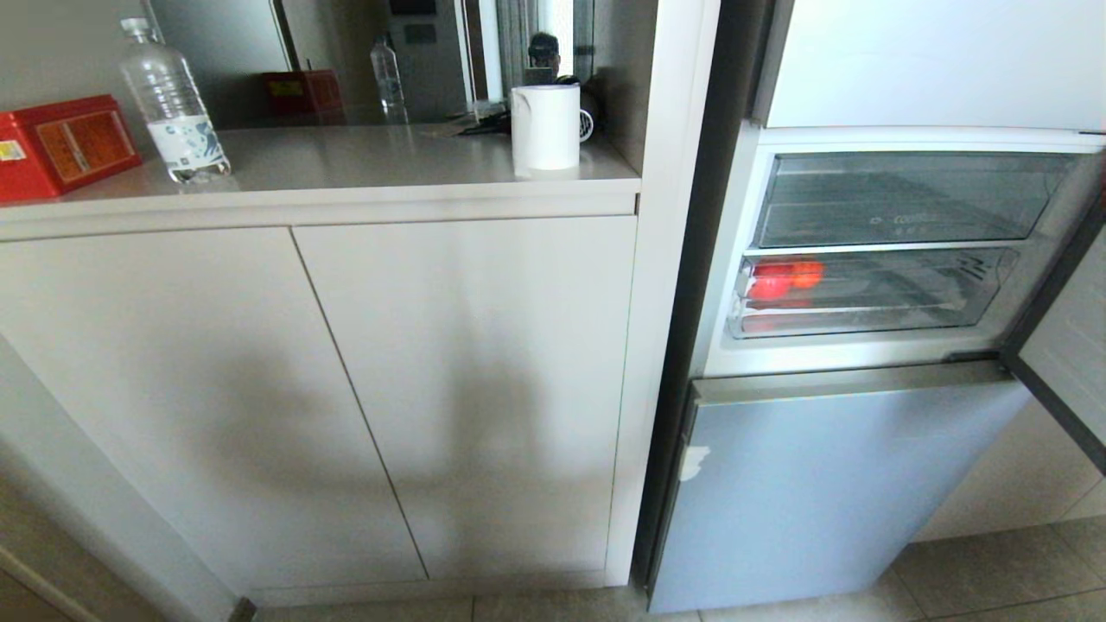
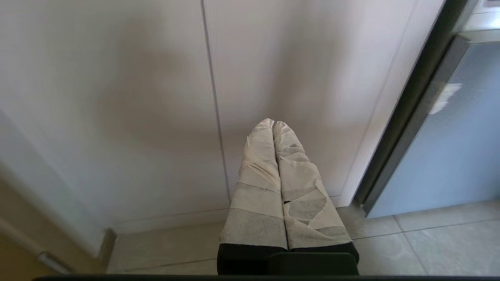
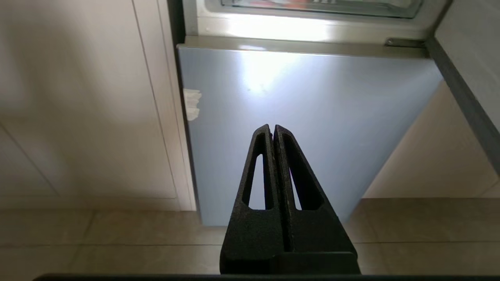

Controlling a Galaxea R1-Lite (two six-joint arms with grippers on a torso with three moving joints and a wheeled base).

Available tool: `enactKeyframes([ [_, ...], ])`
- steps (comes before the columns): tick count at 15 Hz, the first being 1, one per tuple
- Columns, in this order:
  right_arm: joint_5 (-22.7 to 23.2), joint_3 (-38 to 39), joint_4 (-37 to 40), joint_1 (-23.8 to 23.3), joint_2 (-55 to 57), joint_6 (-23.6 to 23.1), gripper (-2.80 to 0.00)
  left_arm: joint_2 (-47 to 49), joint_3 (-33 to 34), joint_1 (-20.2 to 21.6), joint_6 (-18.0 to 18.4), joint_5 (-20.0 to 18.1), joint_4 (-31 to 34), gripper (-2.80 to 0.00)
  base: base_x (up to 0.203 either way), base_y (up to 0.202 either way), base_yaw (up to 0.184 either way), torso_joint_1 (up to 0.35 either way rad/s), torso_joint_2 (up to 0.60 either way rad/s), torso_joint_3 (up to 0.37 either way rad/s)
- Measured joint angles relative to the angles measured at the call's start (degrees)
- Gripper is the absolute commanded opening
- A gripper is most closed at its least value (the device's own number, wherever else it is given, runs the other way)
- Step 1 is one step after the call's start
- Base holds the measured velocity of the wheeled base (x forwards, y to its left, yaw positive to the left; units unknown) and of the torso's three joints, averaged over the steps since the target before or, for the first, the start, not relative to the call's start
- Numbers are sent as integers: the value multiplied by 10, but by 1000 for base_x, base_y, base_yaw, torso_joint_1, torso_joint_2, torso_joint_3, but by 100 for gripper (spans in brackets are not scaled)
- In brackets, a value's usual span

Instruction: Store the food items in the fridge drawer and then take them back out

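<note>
Two food items, a red one and an orange-red one, lie side by side at the left end of the shallow clear fridge drawer, under a taller clear drawer. The shallow drawer sits pushed in. Its underside and a strip of red food show at the edge of the right wrist view. Neither arm appears in the head view. My left gripper, with tape-wrapped fingers, is shut and empty, low before the cabinet doors. My right gripper is shut and empty, low before the blue lower fridge door.
The open fridge door stands out at the far right. Left of the fridge is a beige cabinet whose counter carries a water bottle, a red box and a white kettle. Tiled floor lies below.
</note>
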Motion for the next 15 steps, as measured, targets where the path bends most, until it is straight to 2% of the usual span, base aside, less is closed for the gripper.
enactKeyframes([
  [2, 0, -14, 8, 0, 1, 6, -280, 0, 0, 0, 0, 0, 0, -280, 0, 0, 0, 0, 0, 0],
  [5, 4, -87, 11, 0, 46, 38, -280, 0, 0, 0, 0, 0, 0, -280, 0, 0, 0, 0, 0, 0],
  [8, 18, -176, -7, 0, 186, 93, -280, 0, 0, 0, 0, 0, 0, -280, 0, 0, 0, 0, 0, 0],
  [10, 38, -222, -55, 1, 312, 126, -280, 0, 0, 0, 0, 0, 0, -280, 0, 0, 0, 0, 0, 0],
  [11, 47, -240, -86, 1, 378, 135, 0, 0, 0, 0, 0, 0, 0, -280, 0, 0, 0, 0, 0, 0],
  [15, 67, -304, -246, 13, 654, 139, 0, 0, 0, 0, 0, 0, 0, -280, 0, 0, 0, 0, 0, 0],
])
